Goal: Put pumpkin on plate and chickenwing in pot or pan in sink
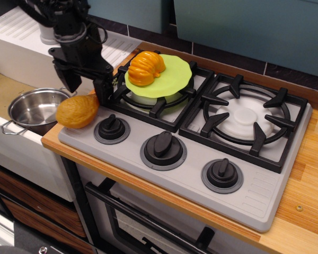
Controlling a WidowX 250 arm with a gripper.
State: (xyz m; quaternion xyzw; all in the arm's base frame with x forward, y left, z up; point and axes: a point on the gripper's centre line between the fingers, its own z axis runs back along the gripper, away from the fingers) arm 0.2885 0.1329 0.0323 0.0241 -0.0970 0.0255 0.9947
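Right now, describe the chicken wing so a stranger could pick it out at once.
Find the grey stove top and go to its front-left corner, beside the sink holding the steel pot. The chickenwing lies there beneath the black end effector. It is dull golden-brown and bulbous, unlike the ribbed orange pumpkin on the green plate.

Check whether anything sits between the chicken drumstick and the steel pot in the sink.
Nothing visible blocks it. The golden-brown toy drumstick lies at the stove's left edge, and the shiny steel pot sits just beyond in the beige sink, open and empty. The gripper straddles the drumstick's bone end.
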